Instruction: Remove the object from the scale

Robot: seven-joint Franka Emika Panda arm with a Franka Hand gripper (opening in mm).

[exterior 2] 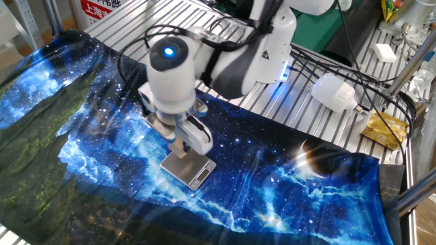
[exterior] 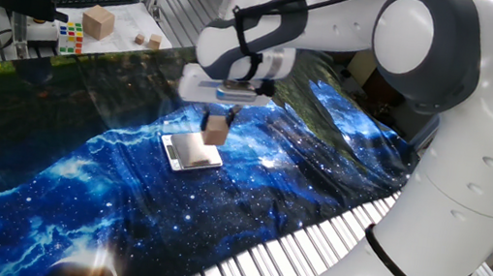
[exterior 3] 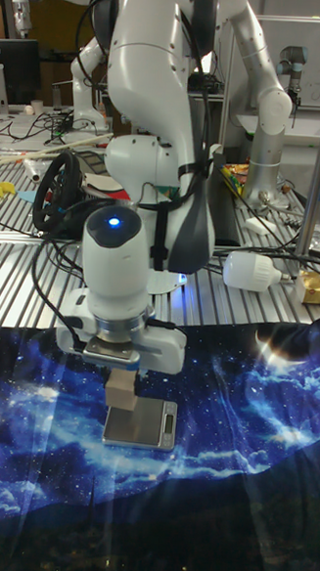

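Observation:
The object, a small light-brown wooden cube [exterior: 217, 134], hangs in the air with my gripper [exterior: 217, 126] shut on it. It is lifted off the scale [exterior: 191, 154], a flat silver square with a white rim lying on the galaxy-print cloth, and hovers just over the plate's far right edge. In the tall fixed view the cube [exterior 3: 123, 391] sits between the fingers above the left part of the scale [exterior 3: 143, 429]. From the other fixed view the gripper [exterior 2: 180, 144] stands over the scale [exterior 2: 187, 168], whose plate is bare, and the arm hides most of the cube.
A larger tan cube [exterior: 98, 21], a Rubik's cube [exterior: 70, 37] and two tiny blocks [exterior: 146, 40] sit on the far shelf. A white bulb-shaped thing [exterior 2: 335, 92] and a yellow packet [exterior 2: 383, 129] lie on the slatted metal table beyond the cloth [exterior: 74, 181].

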